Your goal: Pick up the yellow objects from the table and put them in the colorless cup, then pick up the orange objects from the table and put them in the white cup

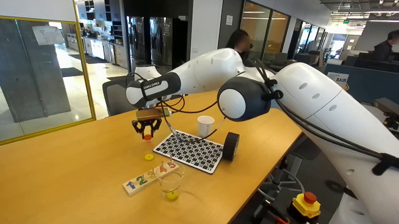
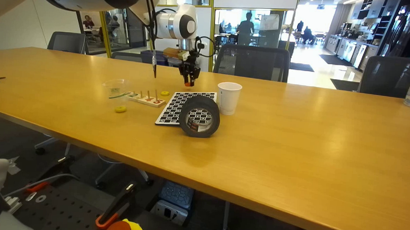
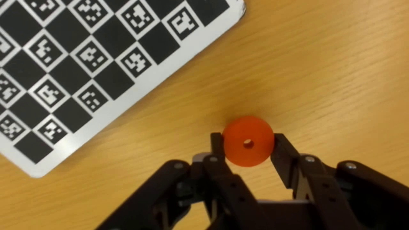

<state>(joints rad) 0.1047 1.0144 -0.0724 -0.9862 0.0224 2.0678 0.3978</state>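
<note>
exterior views: farther back, across table (image 1: 73,177) | wrist: close, seemingly straight down | all share checkered board (image 1: 194,153)

Robot arm (image 1: 246,98) in a long arch, gripper (image 3: 249,141) tip-down and in a closed grip.

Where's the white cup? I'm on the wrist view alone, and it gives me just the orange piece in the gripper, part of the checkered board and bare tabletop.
Observer: Both exterior views show the white cup upright on the table, beside the checkered board.
Operator: Anything around the cup that I might knock?
Observer: Possibly: a roll of black tape stands on its edge near it.
Operator: Is any yellow piece lying outside the clear cup?
Observer: Yes, one yellow piece lies on the table near the numbered block.
</note>
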